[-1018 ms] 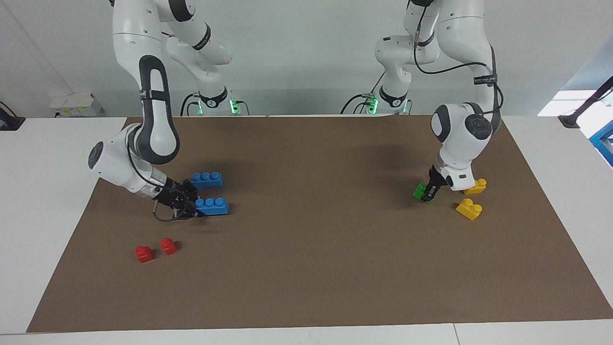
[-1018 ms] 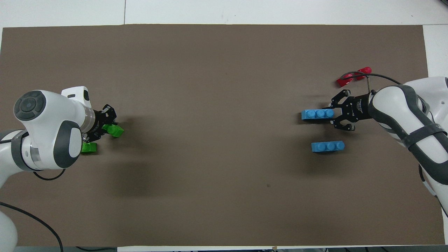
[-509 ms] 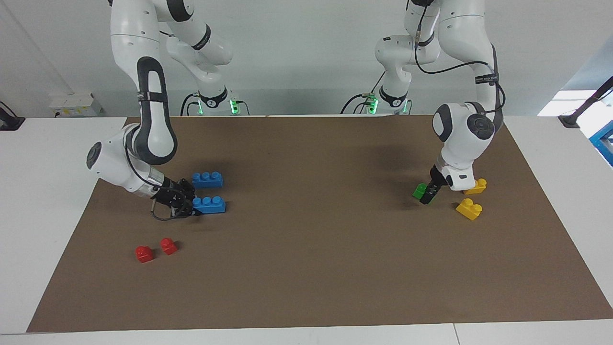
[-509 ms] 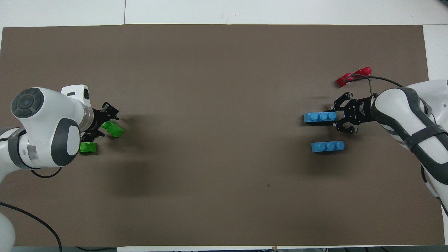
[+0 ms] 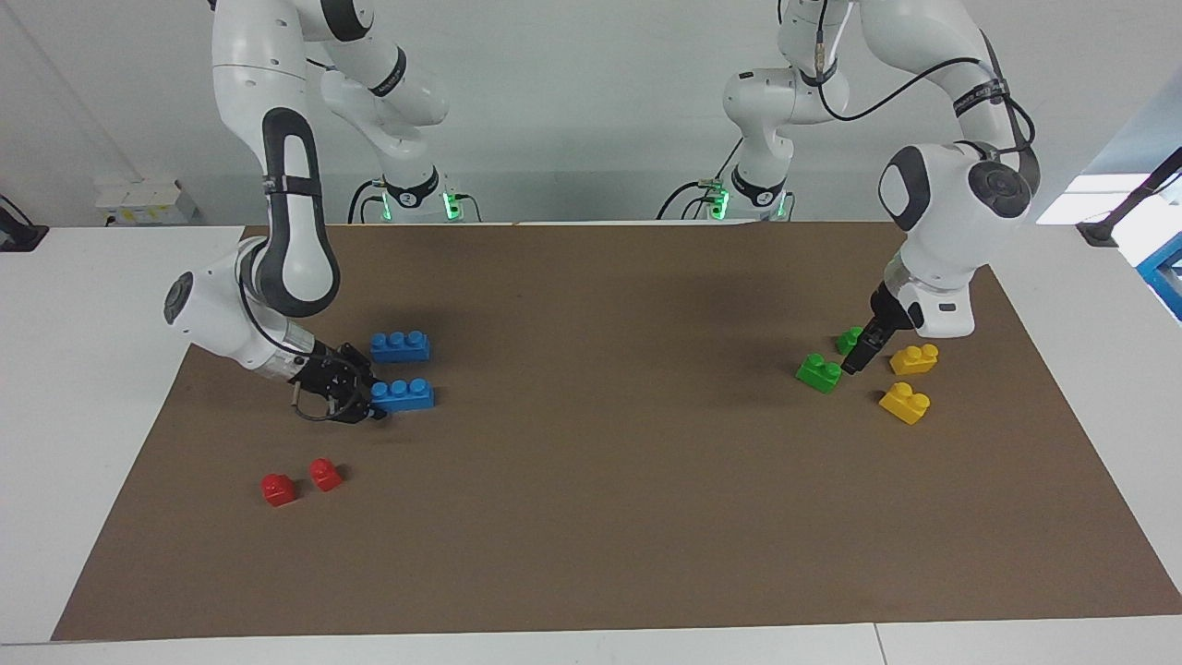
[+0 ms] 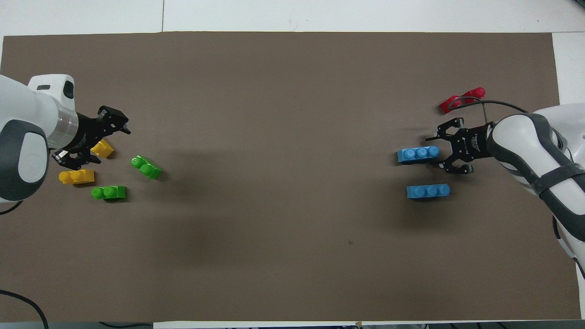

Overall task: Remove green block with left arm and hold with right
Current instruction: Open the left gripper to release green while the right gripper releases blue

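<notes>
The left gripper hangs spread and empty above the yellow bricks. The green block lies on the mat beside them, its length slanted, toward the right arm's end. The right gripper waits well apart, spread around a blue brick.

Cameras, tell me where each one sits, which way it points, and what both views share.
Facing view: high across the table, looking at the robots; shows both whole arms, bases at top, left gripper raised over the green blocks.
Overhead view: high above the robots' end, looking steeply down and forward; shows only forearms, right gripper at a blue block.
Shared: brown mat, green, yellow, blue and red blocks, mirrored half a turn.
</notes>
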